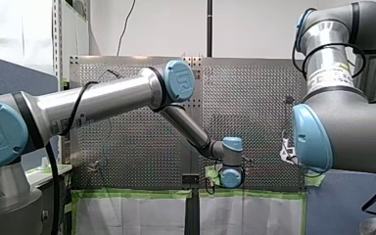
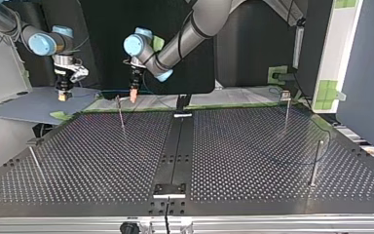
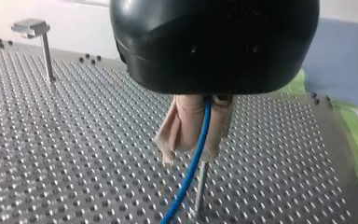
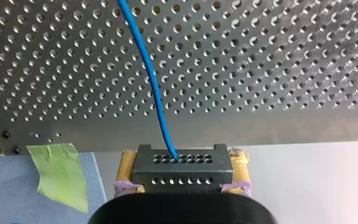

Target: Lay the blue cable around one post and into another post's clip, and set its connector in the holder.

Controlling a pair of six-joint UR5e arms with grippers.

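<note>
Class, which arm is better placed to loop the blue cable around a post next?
Probably left. My left gripper pinches the thin blue cable beside a slim metal post; my right gripper holds the black perforated connector off the metal table.

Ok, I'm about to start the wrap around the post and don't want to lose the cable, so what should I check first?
1. Left gripper shut on the blue cable: ok.
2. Right gripper clamped on the connector, yellow pads on both its sides: ok.
3. Cable leaves the connector cleanly toward the table: ok.
4. Post close under the left gripper: ok.
5. Cable around that post: not ok; it only passes beside it.
6. Cable in the clip post: not ok; the clip is bare.
</note>
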